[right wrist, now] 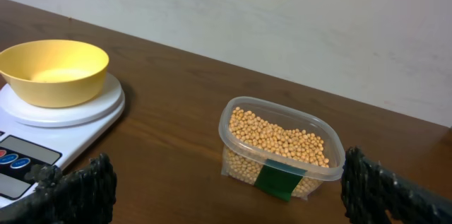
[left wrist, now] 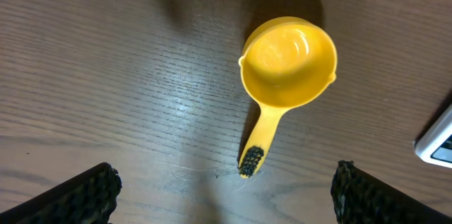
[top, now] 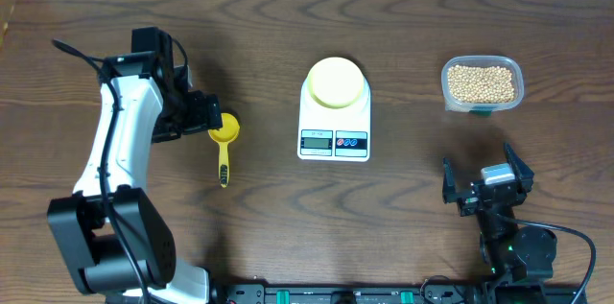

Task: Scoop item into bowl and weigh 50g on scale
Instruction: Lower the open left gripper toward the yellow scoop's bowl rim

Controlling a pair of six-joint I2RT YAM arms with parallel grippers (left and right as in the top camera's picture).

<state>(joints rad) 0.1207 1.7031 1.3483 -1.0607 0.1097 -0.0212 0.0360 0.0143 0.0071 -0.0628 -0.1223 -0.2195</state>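
So from overhead, the white scale (top: 333, 141) sits around the middle of the bench (top: 403, 16) with the pale yellow bowl (top: 336, 82) parked on its platform. The beans (top: 482, 81) are all in a clear tub (top: 445, 93) over on the right arm's side, well apart from the scale. The left claw (top: 203, 115) hangs at the round end of a bright yellow scoop (top: 224, 133) that lies flat on the wood, handle pointing toward the near edge. That claw is spread wide and isn't gripping anything. The right claw (top: 484, 184) is held up near the front edge, also spread wide with nothing in it. The tub is further back from it and the scale is off to its left. In the left wrist view, the scoop lies cup-up ahead of and between the two black fingertips (left wrist: 85, 196), touching neither, with its dark handle tip pointing back at the camera. A corner of the scale pokes in at the right edge. In the right wrist view, the tub of beans is pretty much straight ahead between the released fingers, a green label on its front. The bowl on the scale is ahead to the left, with a pale wall (right wrist: 282, 12) behind the bench.
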